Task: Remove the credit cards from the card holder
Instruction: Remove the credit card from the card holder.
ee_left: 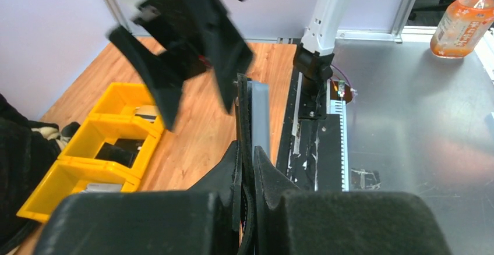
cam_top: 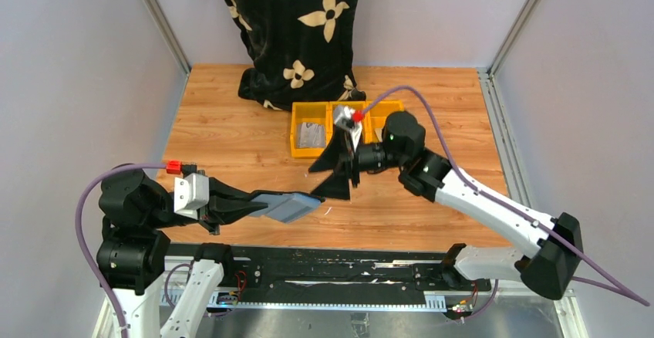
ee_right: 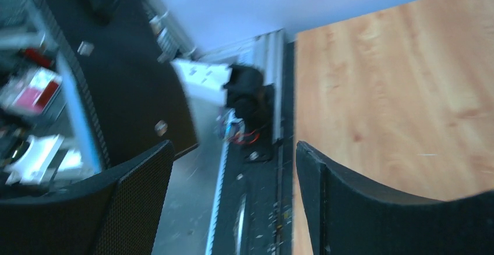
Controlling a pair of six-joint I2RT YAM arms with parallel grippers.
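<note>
Left claw [cam_top: 257,204]: clenched on the card holder [cam_top: 297,205], holding it out above the counter's [cam_top: 224,133] near edge, grey-blue inside showing, probably to offer its slots to the other arm.
Right claw [cam_top: 340,171]: released and empty, jaws spread just beside the holder's free end.
Credit cards: one greyish card [cam_top: 311,134] seemingly lay in the yellow bins [cam_top: 308,108] toward the far edge.

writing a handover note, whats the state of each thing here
left gripper: jaws shut on the card holder
right gripper: jaws open, empty
card holder: held off the table, grey-blue side up
yellow bins: upright, items inside
bottle: capped
</note>
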